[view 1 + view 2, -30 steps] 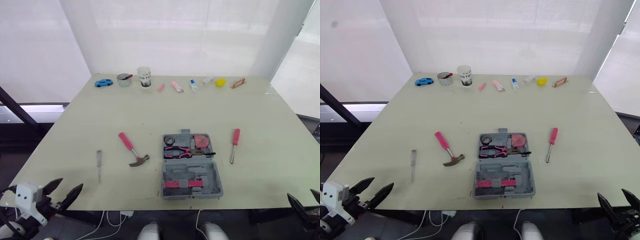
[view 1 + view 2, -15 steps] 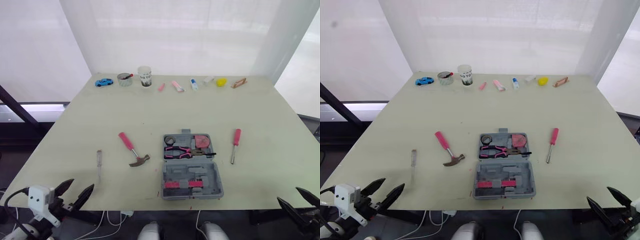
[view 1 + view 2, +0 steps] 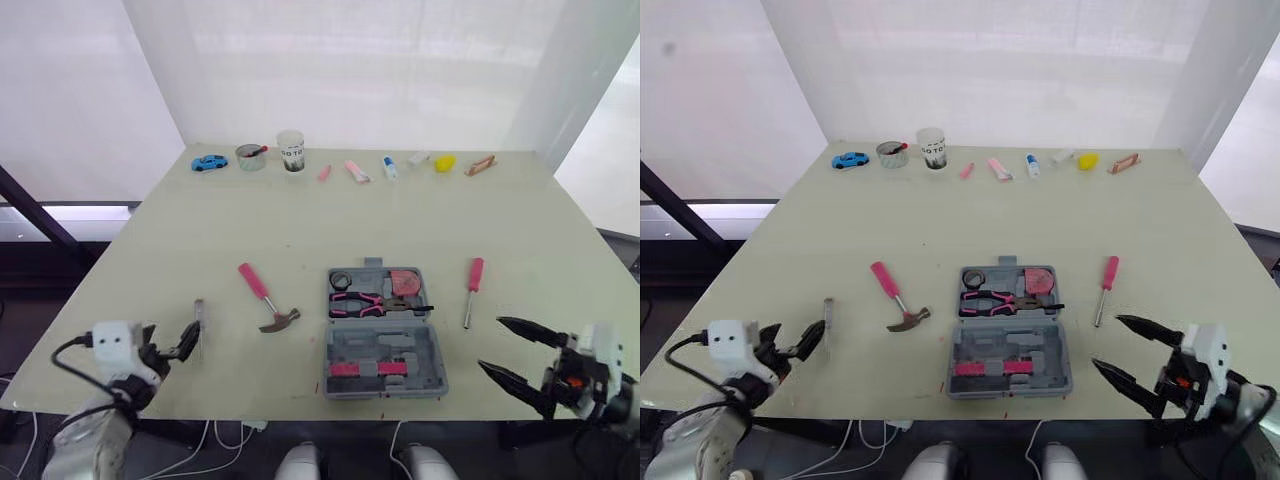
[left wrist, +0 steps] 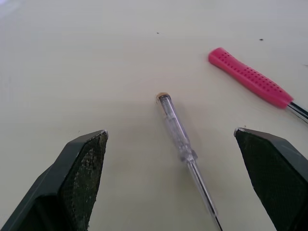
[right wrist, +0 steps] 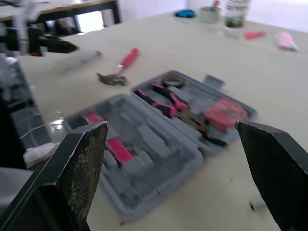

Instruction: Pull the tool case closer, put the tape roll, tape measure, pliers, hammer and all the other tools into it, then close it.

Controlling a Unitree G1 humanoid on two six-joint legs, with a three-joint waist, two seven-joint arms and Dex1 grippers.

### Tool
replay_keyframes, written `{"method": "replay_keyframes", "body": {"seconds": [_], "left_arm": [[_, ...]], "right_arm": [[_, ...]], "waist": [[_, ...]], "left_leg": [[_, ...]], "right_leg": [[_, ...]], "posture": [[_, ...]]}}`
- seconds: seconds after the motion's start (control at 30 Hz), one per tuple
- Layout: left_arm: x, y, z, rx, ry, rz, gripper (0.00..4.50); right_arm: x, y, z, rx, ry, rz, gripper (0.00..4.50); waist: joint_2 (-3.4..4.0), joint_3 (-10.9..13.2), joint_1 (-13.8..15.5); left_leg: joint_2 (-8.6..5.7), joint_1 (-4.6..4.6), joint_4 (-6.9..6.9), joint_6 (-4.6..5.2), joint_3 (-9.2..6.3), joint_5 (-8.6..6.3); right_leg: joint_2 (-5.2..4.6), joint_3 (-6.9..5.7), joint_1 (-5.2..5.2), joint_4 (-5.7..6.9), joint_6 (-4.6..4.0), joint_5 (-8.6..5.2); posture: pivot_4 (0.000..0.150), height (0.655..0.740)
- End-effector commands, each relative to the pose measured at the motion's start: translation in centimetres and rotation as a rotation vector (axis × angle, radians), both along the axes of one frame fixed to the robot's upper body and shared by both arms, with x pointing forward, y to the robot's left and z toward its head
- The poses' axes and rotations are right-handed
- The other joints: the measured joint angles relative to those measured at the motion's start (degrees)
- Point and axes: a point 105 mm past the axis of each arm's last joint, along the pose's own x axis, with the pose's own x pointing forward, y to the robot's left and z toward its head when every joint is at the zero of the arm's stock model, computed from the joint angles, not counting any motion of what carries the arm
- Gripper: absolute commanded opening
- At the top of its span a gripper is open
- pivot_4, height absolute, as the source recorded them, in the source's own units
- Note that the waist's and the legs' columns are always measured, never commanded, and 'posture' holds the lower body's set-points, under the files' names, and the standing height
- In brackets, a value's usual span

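The open tool case point(image 3: 432, 345) lies near the front edge of the table point(image 3: 300, 220). Its far half holds the pliers point(image 3: 365, 302), a tape roll point(image 3: 340, 281) and a pink tape measure point(image 3: 403, 284). The hammer point(image 3: 266, 299) lies just left of the case, and a pink-handled screwdriver point(image 3: 471, 290) lies to its right. The left gripper point(image 3: 172, 345) sits at the near end of a clear-handled screwdriver point(image 3: 198, 320), perhaps touching it. The right gripper point(image 3: 492, 342), its fingers spread wide, hangs right of the case.

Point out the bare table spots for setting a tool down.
Bare: the wide middle between the far row by the cup and the hammer; also right of the pink screwdriver. Crowded: that far row and around the tool case.
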Motion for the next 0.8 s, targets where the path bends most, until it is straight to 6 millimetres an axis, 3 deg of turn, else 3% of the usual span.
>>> {"method": "replay_keyframes", "body": {"seconds": [0.03,0.2,0.4,0.5,0.73,0.8], "left_arm": [[0.7,-0.3,-0.2,0.010,0.015,0.033,4.50],[3.0,-2.0,-1.5,0.039,0.065,0.111,4.50],[3.7,-3.1,-2.1,0.087,0.105,0.150,4.50],[3.1,-2.6,-2.2,0.105,0.117,0.198,3.67],[2.0,-2.5,-2.6,0.104,0.128,0.242,0.22],[1.7,-3.0,-2.6,0.106,0.122,0.226,0.03]], "right_arm": [[0.0,1.1,1.1,-0.018,-0.063,0.115,4.45],[1.7,2.5,1.4,-0.071,-0.109,0.253,4.45],[2.9,3.2,1.7,-0.096,-0.141,0.315,4.45],[3.3,3.5,2.0,-0.094,-0.152,0.327,4.50],[3.5,3.5,2.1,-0.096,-0.158,0.334,4.50],[3.5,3.6,2.2,-0.093,-0.161,0.343,4.50]], "waist": [[-0.01,0.0,0.0],[-0.12,0.1,0.0],[-0.18,0.1,-0.1],[-0.17,0.1,-0.1],[-0.17,0.1,-0.3],[-0.17,0.1,-0.4]], "left_leg": [[-0.01,0.00,0.00,0.00,-0.01,0.00],[-0.01,0.02,0.05,0.00,-0.03,0.01],[-0.02,-0.01,0.04,0.00,-0.08,0.01],[0.00,0.00,0.02,0.00,-0.09,0.01],[0.01,0.10,0.03,0.00,-0.03,0.01],[0.01,0.11,0.03,0.00,0.00,0.01]], "right_leg": [[0.01,0.01,0.00,0.01,0.00,0.00],[0.09,0.02,0.03,0.05,0.06,0.05],[0.14,0.01,0.06,0.05,0.22,0.16],[0.15,0.02,0.06,0.06,0.23,0.16],[0.14,0.10,0.09,0.11,0.21,0.16],[0.13,0.13,0.09,0.11,0.21,0.17]], "posture": [[0.150,0.7400],[0.150,0.7400],[0.150,0.7400],[0.150,0.7400],[0.150,0.7400],[0.150,0.7400]]}}
